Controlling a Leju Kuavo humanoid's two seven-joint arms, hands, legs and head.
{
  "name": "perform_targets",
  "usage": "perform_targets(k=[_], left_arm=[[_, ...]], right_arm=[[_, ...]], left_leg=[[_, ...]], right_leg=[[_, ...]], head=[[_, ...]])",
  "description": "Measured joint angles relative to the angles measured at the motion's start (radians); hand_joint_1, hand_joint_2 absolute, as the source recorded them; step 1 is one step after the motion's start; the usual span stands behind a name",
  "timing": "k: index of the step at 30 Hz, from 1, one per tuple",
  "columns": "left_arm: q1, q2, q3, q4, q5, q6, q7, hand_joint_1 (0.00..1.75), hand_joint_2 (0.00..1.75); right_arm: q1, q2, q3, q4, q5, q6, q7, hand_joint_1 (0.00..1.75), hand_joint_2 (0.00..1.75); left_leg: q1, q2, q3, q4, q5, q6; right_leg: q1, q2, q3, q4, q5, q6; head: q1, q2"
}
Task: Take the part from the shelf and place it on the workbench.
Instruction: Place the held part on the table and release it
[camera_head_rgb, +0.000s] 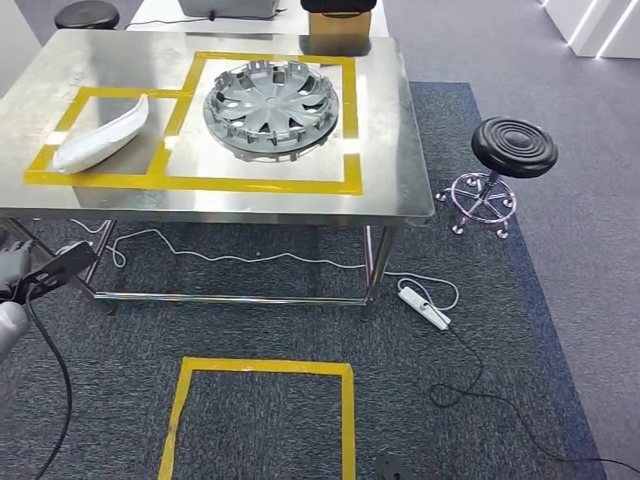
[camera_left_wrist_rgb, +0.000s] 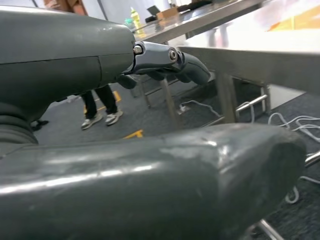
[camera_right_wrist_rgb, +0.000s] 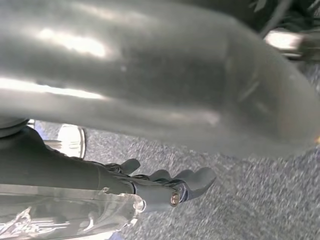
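Steel workbench (camera_head_rgb: 392, 150) holds hubcap (camera_head_rgb: 270, 106) inside yellow tape; both hands' fingers (camera_left_wrist_rgb: 188, 67) apart, holding nothing.

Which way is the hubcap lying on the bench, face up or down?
Face down: the hubcap lies flat on the workbench inside the yellow tape square, spokes showing.

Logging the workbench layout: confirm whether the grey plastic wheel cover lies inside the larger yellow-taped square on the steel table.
Yes: in the head view the grey plastic wheel cover lies flat inside the larger yellow-taped square on the steel table.
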Motion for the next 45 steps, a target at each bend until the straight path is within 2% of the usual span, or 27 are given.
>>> perform_targets(k=[2, 4, 6, 8, 9, 10, 12, 13, 14, 15, 17, 20, 22, 24, 25, 26, 27, 30, 31, 33, 35, 37, 39, 41, 42, 43, 45], left_arm=[[0.019, -0.003, 0.008, 0.0, 0.009, 0.003, 0.001, 0.0, 0.0], [0.045, -0.006, 0.017, 0.0, 0.017, 0.007, 0.001, 0.0, 0.0], [0.07, -0.007, 0.023, 0.001, 0.024, 0.012, 0.0, 0.0, 0.0], [0.089, -0.009, 0.03, 0.001, 0.029, 0.017, 0.0, 0.0, 0.0], [0.1, -0.012, 0.034, 0.001, 0.033, 0.021, -0.001, 0.0, 0.0], [0.115, -0.016, 0.039, 0.001, 0.036, 0.025, -0.002, 0.0, 0.0], [0.149, -0.026, 0.047, 0.001, 0.047, 0.034, -0.005, 0.0, 0.0], [0.164, -0.031, 0.052, 0.001, 0.052, 0.037, -0.007, 0.0, 0.0], [0.177, -0.039, 0.058, 0.001, 0.058, 0.042, -0.009, 0.0, 0.44], [0.188, -0.048, 0.064, 0.001, 0.064, 0.046, -0.011, 0.0, 0.87], [0.218, -0.068, 0.076, 0.001, 0.077, 0.054, -0.013, 0.0, 1.75], [0.277, -0.101, 0.098, 0.001, 0.097, 0.056, -0.006, 0.0, 1.75], [0.306, -0.121, 0.112, 0.002, 0.106, 0.059, -0.001, 0.0, 1.75], [0.327, -0.134, 0.12, 0.002, 0.117, 0.057, 0.002, 0.0, 1.75], [0.338, -0.141, 0.122, 0.002, 0.124, 0.049, 0.007, 0.0, 1.75], [0.351, -0.146, 0.123, 0.003, 0.131, 0.035, 0.016, 0.0, 1.75], [0.366, -0.153, 0.124, 0.004, 0.136, 0.015, 0.032, 0.0, 1.75], [0.425, -0.189, 0.124, 0.007, 0.141, -0.043, 0.082, 0.0, 1.75], [0.445, -0.202, 0.124, 0.008, 0.142, -0.06, 0.095, 0.0, 1.75], [0.486, -0.225, 0.124, 0.01, 0.144, -0.104, 0.122, 0.0, 1.75], [0.528, -0.246, 0.124, 0.014, 0.147, -0.166, 0.149, 0.0, 1.75], [0.568, -0.262, 0.124, 0.017, 0.151, -0.222, 0.17, 0.0, 1.75], [0.6, -0.272, 0.124, 0.022, 0.158, -0.258, 0.187, 0.0, 1.75], [0.629, -0.282, 0.128, 0.025, 0.169, -0.288, 0.204, 0.0, 1.75], [0.641, -0.287, 0.131, 0.027, 0.175, -0.3, 0.211, 0.0, 1.75], [0.651, -0.292, 0.136, 0.028, 0.182, -0.311, 0.218, 0.0, 1.75], [0.663, -0.303, 0.144, 0.03, 0.195, -0.333, 0.23, 0.0, 1.75]], right_arm=[[-0.002, -0.001, 0.0, -0.001, 0.001, 0.0, 0.0, 0.0, 0.0], [0.001, -0.001, 0.001, -0.001, 0.001, 0.0, 0.001, 0.0, 0.0], [0.002, -0.001, 0.001, -0.001, 0.001, 0.0, 0.002, 0.0, 0.0], [0.002, -0.001, 0.001, -0.001, 0.001, 0.0, 0.002, 0.0, 0.0], [0.003, -0.001, 0.001, -0.001, 0.001, 0.0, 0.002, 0.0, 0.0], [0.005, 0.0, 0.001, -0.001, 0.001, 0.001, 0.002, 0.0, 0.0], [0.009, 0.0, 0.0, -0.001, 0.0, 0.001, 0.001, 0.0, 0.0], [0.01, 0.0, 0.0, -0.001, -0.001, 0.001, 0.001, 0.0, 0.0], [0.011, -0.001, 0.0, -0.002, -0.002, 0.0, 0.001, 0.0, 0.0], [0.011, -0.001, 0.0, -0.002, -0.002, 0.0, 0.001, 0.0, 0.0], [0.012, -0.002, 0.0, -0.002, -0.003, 0.0, 0.0, 0.0, 0.0], [0.021, -0.001, 0.0, -0.002, -0.004, 0.0, 0.0, 0.0, 0.0], [0.026, 0.0, 0.0, -0.002, -0.004, 0.0, 0.0, 0.0, 0.87], [0.026, 0.0, 0.0, -0.002, -0.005, 0.0, 0.0, 0.0, 1.75], [0.026, 0.0, 0.0, -0.002, -0.006, 0.0, 0.001, 0.0, 1.75], [0.027, 0.0, 0.0, -0.002, -0.007, 0.0, 0.002, 0.0, 1.75], [0.028, 0.0, 0.0, -0.002, -0.007, 0.0, 0.004, 0.0, 1.75], [0.027, 0.0, 0.0, -0.002, -0.002, 0.001, 0.01, 0.0, 1.75], [0.025, 0.0, 0.0, -0.002, 0.0, 0.002, 0.011, 0.0, 1.75], [0.023, 0.0, 0.001, -0.002, 0.004, 0.004, 0.016, 0.0, 1.75], [0.023, 0.0, 0.001, -0.002, 0.008, 0.007, 0.022, 0.0, 0.87], [0.021, 0.0, 0.003, -0.002, 0.011, 0.013, 0.025, 0.0, 0.0], [0.019, 0.0, 0.006, -0.002, 0.011, 0.019, 0.025, 0.0, 0.0], [0.02, 0.0, 0.007, -0.002, 0.01, 0.022, 0.025, 0.0, 0.0], [0.02, 0.0, 0.007, -0.002, 0.008, 0.023, 0.024, 0.0, 0.0], [0.02, 0.0, 0.007, -0.002, 0.006, 0.024, 0.023, 0.0, 0.0], [0.019, 0.0, 0.007, -0.002, 0.003, 0.027, 0.02, 0.0, 0.0]], left_leg=[[0.004, 0.001, -0.005, -0.005, 0.017, -0.01], [0.006, 0.0, -0.008, -0.014, 0.028, -0.022], [0.005, -0.002, -0.023, 0.013, -0.019, -0.031], [0.006, -0.004, -0.052, 0.112, -0.112, -0.039], [0.007, -0.004, -0.067, 0.175, -0.143, -0.044], [0.008, -0.004, -0.076, 0.227, -0.152, -0.049], [0.014, -0.003, -0.057, 0.248, -0.111, -0.06], [0.019, -0.003, -0.023, 0.209, -0.081, -0.066], [0.024, -0.002, 0.023, 0.147, -0.069, -0.075], [0.027, -0.003, 0.068, 0.082, -0.072, -0.076], [0.027, -0.003, 0.119, 0.002, -0.1, -0.06], [0.022, 0.0, 0.113, -0.003, -0.1, -0.021], [0.023, 0.002, 0.102, -0.003, -0.088, -0.003], [0.022, 0.0, 0.086, -0.003, -0.076, 0.003], [0.021, 0.001, 0.079, -0.003, -0.071, 0.004], [0.02, 0.001, 0.074, -0.003, -0.066, 0.003], [0.02, 0.001, 0.07, -0.003, -0.063, 0.002], [0.018, 0.001, 0.066, -0.003, -0.056, -0.005], [0.017, 0.001, 0.064, -0.003, -0.054, -0.009], [0.017, 0.001, 0.062, -0.006, -0.048, -0.02], [0.019, 0.001, 0.061, -0.008, -0.049, -0.031], [0.019, -0.001, 0.038, 0.04, -0.089, -0.037], [0.017, -0.002, -0.015, 0.159, -0.158, -0.04], [0.017, -0.002, -0.051, 0.248, -0.188, -0.043], [0.017, -0.002, -0.044, 0.244, -0.176, -0.043], [0.018, -0.002, -0.019, 0.203, -0.149, -0.043], [0.018, -0.001, 0.055, 0.073, -0.097, -0.042]], right_leg=[[0.007, 0.0, 0.034, -0.065, -0.012, -0.009], [0.006, -0.001, 0.028, -0.085, 0.008, -0.004], [-0.003, -0.001, 0.02, -0.11, 0.038, -0.003], [-0.008, 0.0, 0.002, -0.12, 0.064, -0.005], [-0.01, 0.0, -0.01, -0.12, 0.074, -0.003], [-0.012, -0.001, -0.023, -0.119, 0.084, -0.001], [-0.019, -0.001, -0.05, -0.114, 0.101, 0.006], [-0.023, -0.001, -0.063, -0.108, 0.108, 0.012], [-0.025, -0.001, -0.077, -0.1, 0.113, 0.018], [-0.024, -0.001, -0.09, -0.089, 0.116, 0.025], [-0.021, 0.0, -0.106, -0.071, 0.123, 0.035], [-0.026, 0.0, -0.116, -0.061, 0.126, 0.046], [-0.029, -0.001, -0.145, 0.01, 0.07, 0.056], [-0.029, -0.002, -0.194, 0.146, -0.013, 0.064], [-0.029, -0.002, -0.209, 0.2, -0.039, 0.065], [-0.029, -0.002, -0.208, 0.222, -0.048, 0.064], [-0.029, -0.002, -0.185, 0.205, -0.04, 0.061], [-0.026, -0.001, -0.045, 0.005, 0.017, 0.048], [-0.023, 0.0, -0.016, -0.043, 0.024, 0.045], [-0.019, 0.001, -0.003, -0.066, 0.023, 0.044], [-0.021, 0.001, -0.003, -0.076, 0.033, 0.035], [-0.025, 0.001, -0.002, -0.09, 0.044, 0.024], [-0.024, -0.001, -0.008, -0.092, 0.05, 0.019], [-0.023, -0.002, -0.013, -0.092, 0.053, 0.018], [-0.022, -0.002, -0.016, -0.091, 0.055, 0.019], [-0.023, -0.002, -0.018, -0.089, 0.057, 0.021], [-0.021, -0.002, -0.025, -0.077, 0.056, 0.028]], head=[[0.0, 0.0], [0.0, 0.0], [-0.004, 0.0], [-0.007, 0.0], [-0.008, 0.0], [-0.008, 0.0], [-0.008, 0.0], [-0.008, 0.0], [-0.009, 0.0], [-0.011, 0.0], [-0.012, 0.0], [-0.012, 0.0], [-0.008, 0.0], [-0.004, 0.0], [-0.003, 0.0], [-0.003, 0.0], [-0.003, 0.0], [-0.004, 0.0], [-0.004, 0.0], [-0.004, 0.0], [-0.005, 0.0], [-0.006, 0.0], [-0.006, 0.0], [-0.006, 0.0], [-0.006, 0.0], [-0.006, 0.0], [-0.007, 0.0]])
